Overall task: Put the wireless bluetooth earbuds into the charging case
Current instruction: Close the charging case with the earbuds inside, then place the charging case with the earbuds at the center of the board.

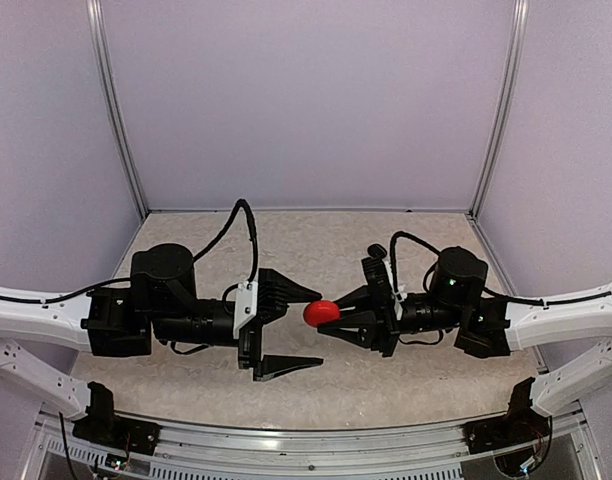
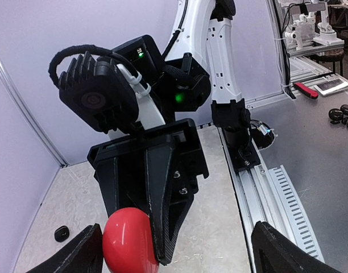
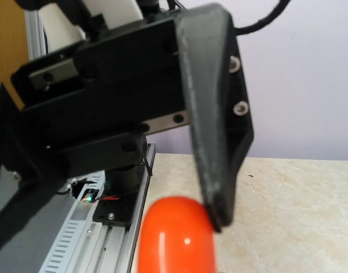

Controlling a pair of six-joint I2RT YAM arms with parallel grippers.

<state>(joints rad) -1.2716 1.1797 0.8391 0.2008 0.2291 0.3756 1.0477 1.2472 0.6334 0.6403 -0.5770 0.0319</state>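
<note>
My right gripper [image 1: 333, 314] is shut on a glossy red pebble-shaped charging case [image 1: 322, 312] and holds it above the middle of the table. The case looks closed. My left gripper [image 1: 322, 326] is open, and its jaws stand wide on either side of the case. In the left wrist view the case [image 2: 128, 243] sits close to one left finger [image 2: 77, 253], pinched by the right gripper's fingers [image 2: 162, 199]. The right wrist view shows the case [image 3: 177, 239] low in frame, beside a left finger [image 3: 216, 119]. No earbuds show clearly.
A small dark piece [image 2: 61, 232] lies on the beige tabletop [image 1: 316, 245] toward the back wall; I cannot tell what it is. Lilac walls enclose three sides. A metal rail [image 1: 306, 440] with the arm bases runs along the near edge.
</note>
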